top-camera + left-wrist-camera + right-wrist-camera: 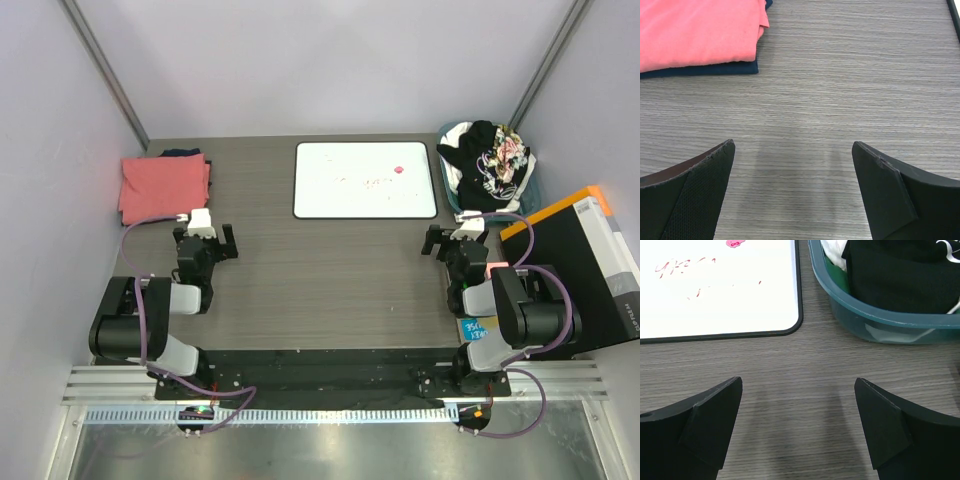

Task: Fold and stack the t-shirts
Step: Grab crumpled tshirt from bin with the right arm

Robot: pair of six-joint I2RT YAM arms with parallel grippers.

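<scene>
A folded coral-pink t-shirt lies at the table's far left on top of a dark folded one; the left wrist view shows the coral-pink t-shirt at the upper left. A black t-shirt with a rose print is heaped in a teal basket at the far right, with white cloth under it. My left gripper is open over bare table, below and to the right of the stack. My right gripper is open too, just in front of the basket.
A white board with a black rim lies at the back centre, with pink marks on it. A black and orange box stands at the right edge. Grey walls close in the table on three sides.
</scene>
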